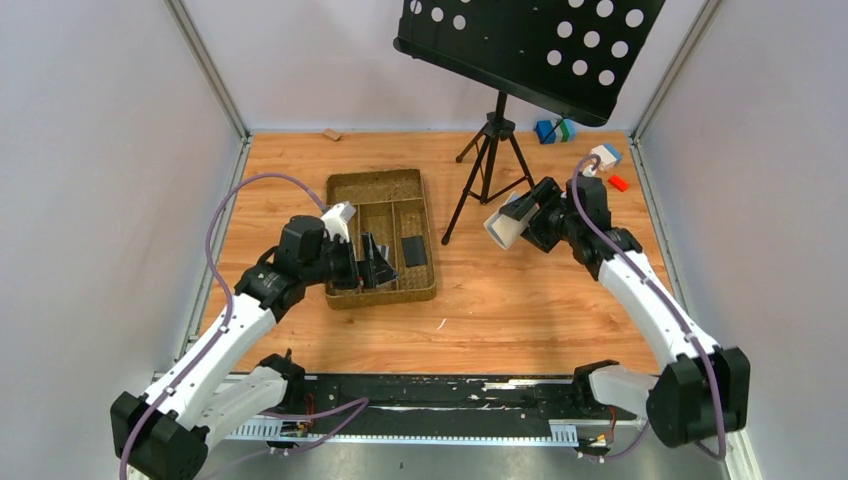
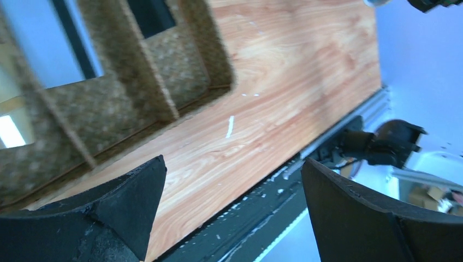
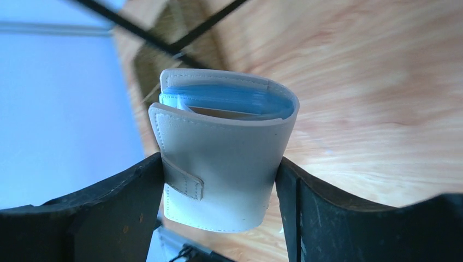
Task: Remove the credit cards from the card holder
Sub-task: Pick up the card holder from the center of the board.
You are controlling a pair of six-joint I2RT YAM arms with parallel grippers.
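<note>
Right gripper (image 3: 219, 180) pinched the holder (image 3: 229, 136) between both jaws, above the table (image 3: 355, 82). Left gripper (image 2: 232, 185) stood spread wide at the tray (image 2: 104, 109).

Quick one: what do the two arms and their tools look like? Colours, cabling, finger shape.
Both look alike. The left arm and right arm have white link shells, black joint housings and a purple cable looping outside each. The left tool and right tool each have two matte black, wedge-shaped fingers, slightly scuffed. Small white marking visible on the left arm's black housing.

Matt card holder (image 3: 224, 164), rough woven tray (image 1: 376, 178)
</note>
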